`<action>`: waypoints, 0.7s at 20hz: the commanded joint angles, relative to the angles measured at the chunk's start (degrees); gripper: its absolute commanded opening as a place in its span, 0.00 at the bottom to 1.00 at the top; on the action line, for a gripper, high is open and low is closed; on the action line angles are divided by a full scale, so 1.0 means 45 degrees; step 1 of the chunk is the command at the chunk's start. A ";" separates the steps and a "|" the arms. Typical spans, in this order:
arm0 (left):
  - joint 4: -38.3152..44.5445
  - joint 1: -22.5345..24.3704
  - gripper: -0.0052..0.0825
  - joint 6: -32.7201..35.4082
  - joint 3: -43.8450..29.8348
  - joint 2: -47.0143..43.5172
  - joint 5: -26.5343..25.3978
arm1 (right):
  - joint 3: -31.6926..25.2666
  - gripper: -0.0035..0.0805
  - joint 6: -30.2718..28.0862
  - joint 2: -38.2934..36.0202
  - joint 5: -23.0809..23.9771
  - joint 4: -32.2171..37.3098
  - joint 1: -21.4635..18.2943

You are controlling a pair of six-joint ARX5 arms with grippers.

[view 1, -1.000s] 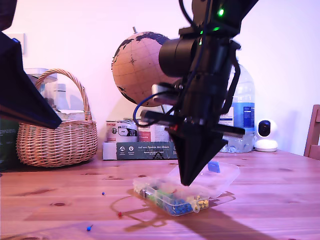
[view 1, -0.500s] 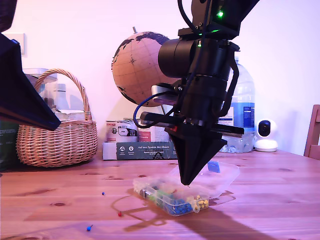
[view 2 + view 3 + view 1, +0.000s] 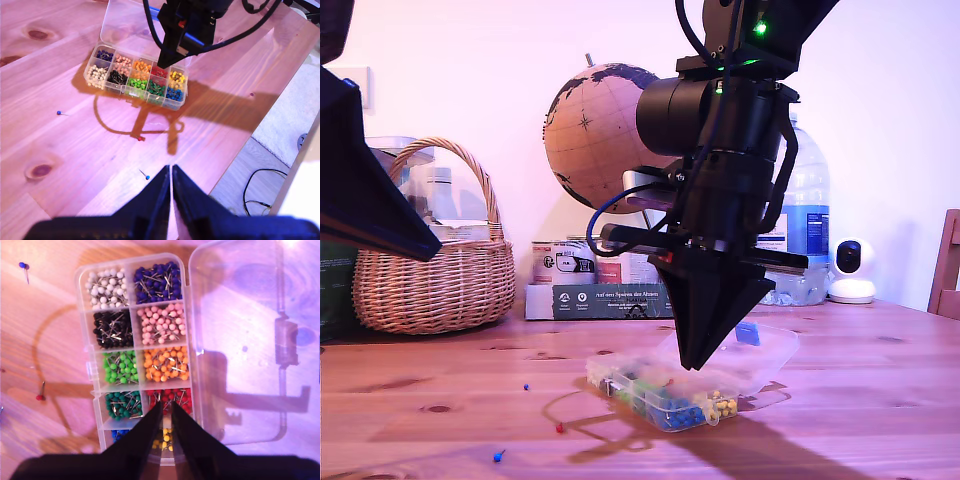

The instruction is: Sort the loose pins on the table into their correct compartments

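A clear box [image 3: 680, 392] with its lid folded open sits on the table [image 3: 860, 400], low and centre in the exterior view. The second gripper [image 3: 698, 362] hangs just above the box; in its wrist view the tips [image 3: 164, 412] are seen over the red compartment [image 3: 170, 399], jaws nearly closed, nothing visibly held. The first gripper [image 3: 171, 172] is poised well away from the box, jaws a narrow slit, empty.

Sorting is judged unfinished. Three loose pins are seen on the wood at lower left of the exterior view: a blue pin [image 3: 526, 386], a red pin [image 3: 559, 428] and another blue pin [image 3: 498, 456]. Whether any pin has already been filed cannot be told.

Only the wrist views show the compartments by colour: white, navy, black, pink, green, orange. The exterior view alone shows the height of the second gripper above the box.
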 commanded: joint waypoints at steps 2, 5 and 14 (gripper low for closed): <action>0.0097 -0.0058 0.03 -0.0049 0.0117 0.0053 0.0015 | -0.0029 0.03 -0.0049 0.0073 0.0005 -0.0019 0.0058; 0.0146 -0.0053 0.03 -0.0049 0.0117 0.0053 0.0000 | -0.0010 0.03 -0.0121 -0.0219 0.0024 -0.0481 0.0058; 0.1049 0.0010 0.03 0.1511 0.0117 0.0083 -0.1341 | -0.0019 0.03 -0.0505 -0.3283 0.1093 0.0180 0.0840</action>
